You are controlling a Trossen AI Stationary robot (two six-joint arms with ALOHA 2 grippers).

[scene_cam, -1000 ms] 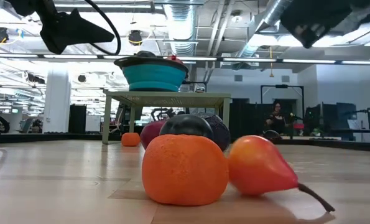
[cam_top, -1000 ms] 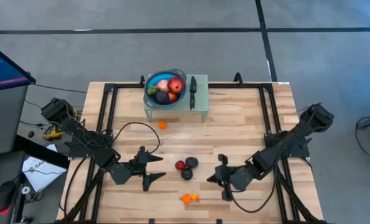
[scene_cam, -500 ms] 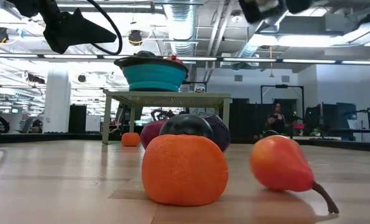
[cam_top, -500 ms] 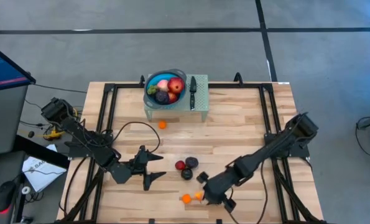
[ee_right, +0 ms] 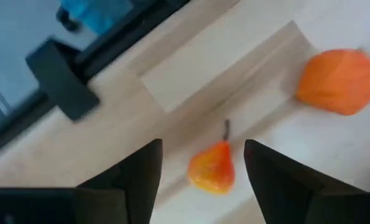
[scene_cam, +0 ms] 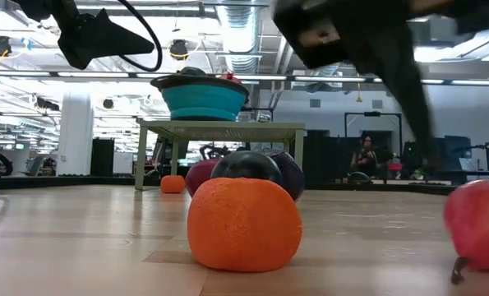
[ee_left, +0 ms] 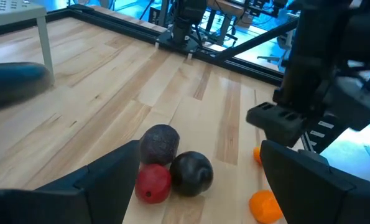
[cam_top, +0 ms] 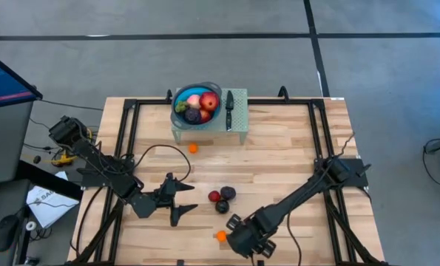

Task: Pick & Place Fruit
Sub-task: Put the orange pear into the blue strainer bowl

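Hovering low over the near edge of the desk [cam_top: 293, 159], the right hand [ee_right: 200, 163] has its fingers spread apart with the small orange-red pear [ee_right: 212, 166] lying between them on the wood, stem pointing away from the wrist, not yet gripped. The risk, judged from this, is that the pear is tapered and smooth and lies loose on a slick surface: if one finger touches first, it could roll or spin out of the gap, perhaps toward the desk's near edge, which seems close. Just beside it sits the orange fruit [scene_cam: 244, 224], which the descending fingers could knock if the approach drifts sideways; in the low view the pear [scene_cam: 477, 223] shows only partly at the frame's edge, so its exact lean cannot be told. A little farther in, a cluster of three fruits, one red [ee_left: 152, 183], one black [ee_left: 191, 173] and one dark purple [ee_left: 159, 142], lie touching one another, and a nudged fruit rolling into them could scatter the group. The left hand [cam_top: 181, 202] waits beside that cluster, fingers apart and empty, clear of the right arm for now. Beyond, a tiny orange fruit [cam_top: 193, 148] lies alone before the green stand [cam_top: 238, 122], where the blue bowl [cam_top: 181, 94], already holding several fruits, sits beside a knife [cam_top: 229, 108]; a heaped bowl could let an added piece roll off.
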